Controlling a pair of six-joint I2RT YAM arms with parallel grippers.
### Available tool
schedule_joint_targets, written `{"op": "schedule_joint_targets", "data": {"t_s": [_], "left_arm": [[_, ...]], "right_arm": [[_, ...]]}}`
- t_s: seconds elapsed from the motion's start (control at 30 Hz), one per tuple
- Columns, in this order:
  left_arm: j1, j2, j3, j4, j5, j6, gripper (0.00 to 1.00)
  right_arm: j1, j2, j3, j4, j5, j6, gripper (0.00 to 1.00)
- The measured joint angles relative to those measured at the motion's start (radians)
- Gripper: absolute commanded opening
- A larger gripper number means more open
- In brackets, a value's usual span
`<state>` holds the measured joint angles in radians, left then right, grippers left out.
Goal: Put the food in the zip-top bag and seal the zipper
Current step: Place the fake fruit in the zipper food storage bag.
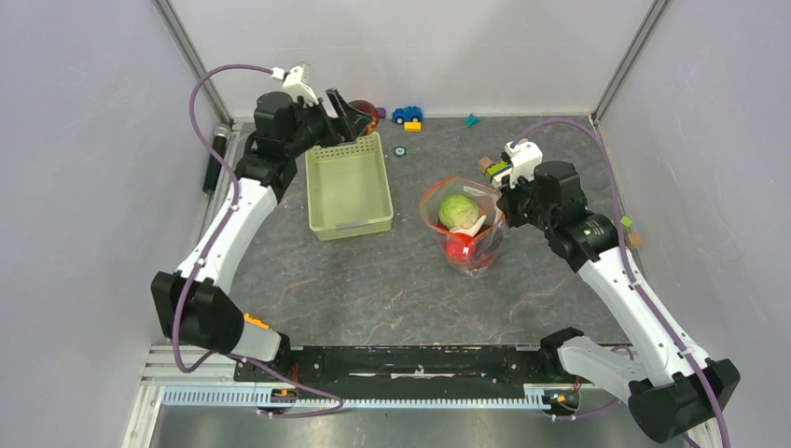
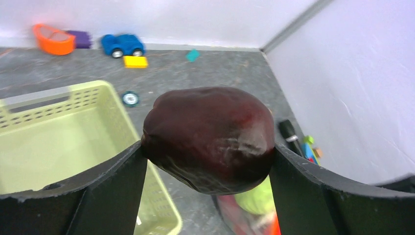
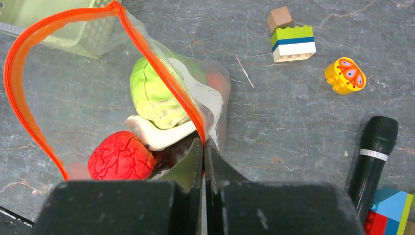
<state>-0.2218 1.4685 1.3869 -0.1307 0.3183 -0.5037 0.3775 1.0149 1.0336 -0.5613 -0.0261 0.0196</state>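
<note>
The zip-top bag (image 3: 215,93) stands mouth-up in the middle of the table (image 1: 373,289), just right of the pale green basket (image 1: 351,230). Its orange-red zipper (image 3: 169,83) is unsealed and spread in a wide loop. Inside lie a green cabbage (image 3: 154,93), a bumpy red fruit (image 3: 121,155) and a pale piece between them. The right gripper (image 3: 203,147) has its jaws pressed together on the bag's right rim, pinching the plastic. At the far left, above the far end of the basket, the left gripper (image 2: 205,166) clamps a dark purple piece (image 2: 209,139) between both fingers, clear of the table. The tabletop is a dark grey, stone-patterned sheet with pale veins. Loose toys dot its far edge and right side — a blue car (image 1: 407,114), a yellow block (image 1: 412,125), a black microphone (image 3: 374,152). Plain pale walls (image 1: 84,140) enclose it on three sides, with metal posts in the far corners.
</note>
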Motion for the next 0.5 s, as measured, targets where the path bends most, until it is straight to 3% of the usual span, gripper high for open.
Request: {"op": "schedule_joint_targets", "data": {"t_s": [0.5], "left_arm": [[-0.381,-0.08,0.003,-0.031,0.003,0.197,0.56]], "right_arm": [[0.0,0.0,0.0,0.0,-0.005,0.0,0.0]]}}
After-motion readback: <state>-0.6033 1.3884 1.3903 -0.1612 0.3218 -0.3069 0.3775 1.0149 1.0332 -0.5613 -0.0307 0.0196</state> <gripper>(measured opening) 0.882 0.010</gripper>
